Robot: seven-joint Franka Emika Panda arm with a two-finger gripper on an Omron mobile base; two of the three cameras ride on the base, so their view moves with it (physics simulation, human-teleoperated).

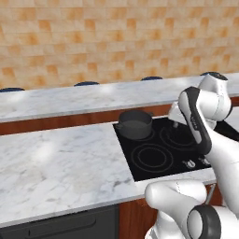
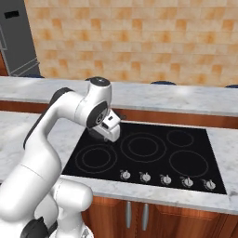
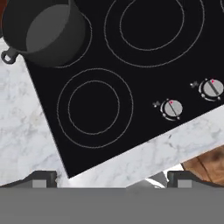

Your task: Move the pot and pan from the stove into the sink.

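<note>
Hand [image 3: 112, 177] (fingers spread wide, holding nothing) hovers over the stove [image 3: 144, 74] — pot [image 3: 43, 30] on a rear burner, knobs [image 3: 171, 108] nearby.

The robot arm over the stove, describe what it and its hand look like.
The arm is glossy white with rounded, tube-like links and dark grey to black bands and caps at its joints. The hand ends in two small dark fingertips with lighter grey pads. No cables show.

The white arm [image 2: 51, 125] rose from 7 o'clock, elbow bent; its gripper [image 3: 111, 178] pointed downward, jaws spread wide, holding nothing.
</note>
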